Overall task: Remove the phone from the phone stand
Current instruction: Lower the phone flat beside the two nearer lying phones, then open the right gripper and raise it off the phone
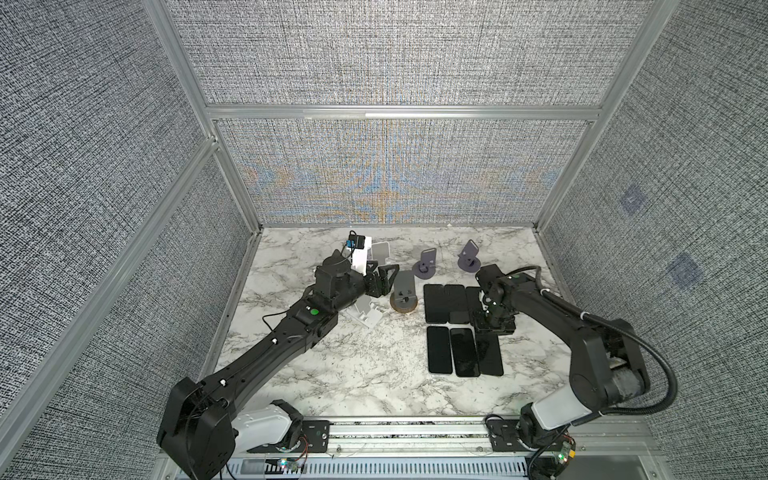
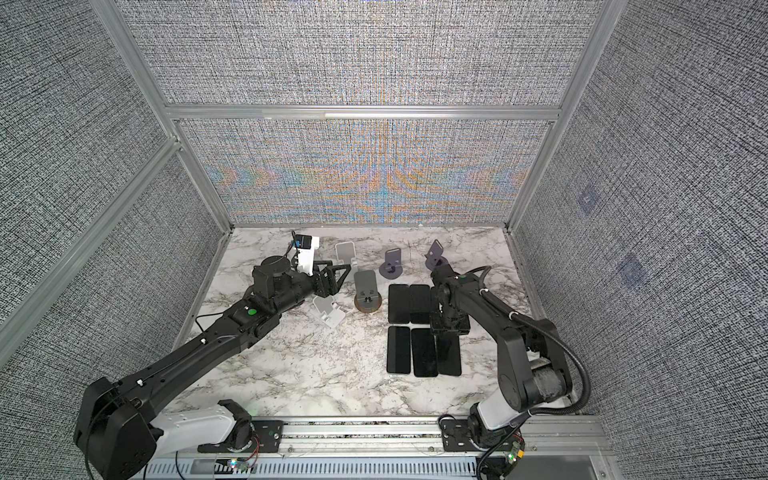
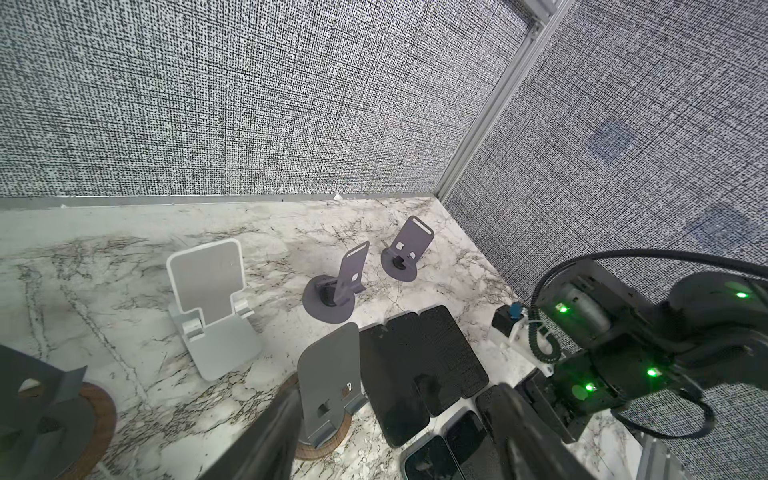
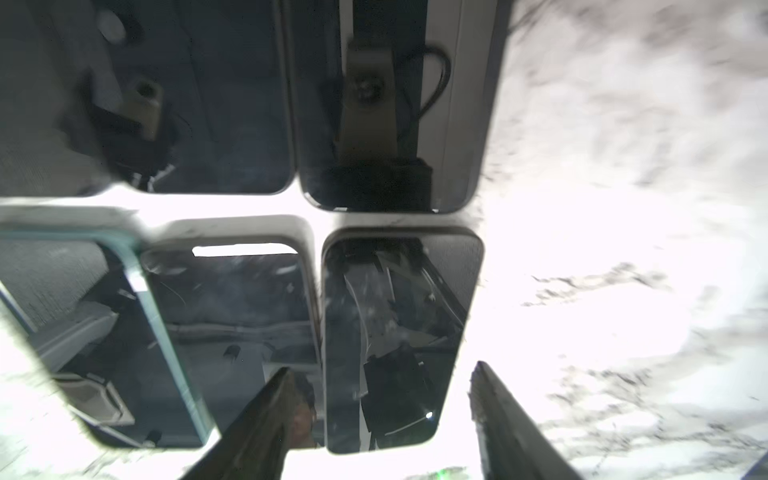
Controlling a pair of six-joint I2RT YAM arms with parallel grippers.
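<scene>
Overhead, both top views: six phones (image 1: 439,349) flat on the marble tabletop (image 1: 332,374), two rows of three. Five stands (image 1: 403,291), all bare, behind and left of them. Left tool (image 1: 384,280) just beside the grey stand; right tool (image 1: 492,322) over the rightmost phones.
Left wrist: left tool gaping, holding nothing. Shows a further wood-based stand (image 3: 50,399), hidden overhead by the arm.
Right wrist: right tool's jaws apart, straddling one flat-lying phone (image 4: 399,340); contact unclear.
</scene>
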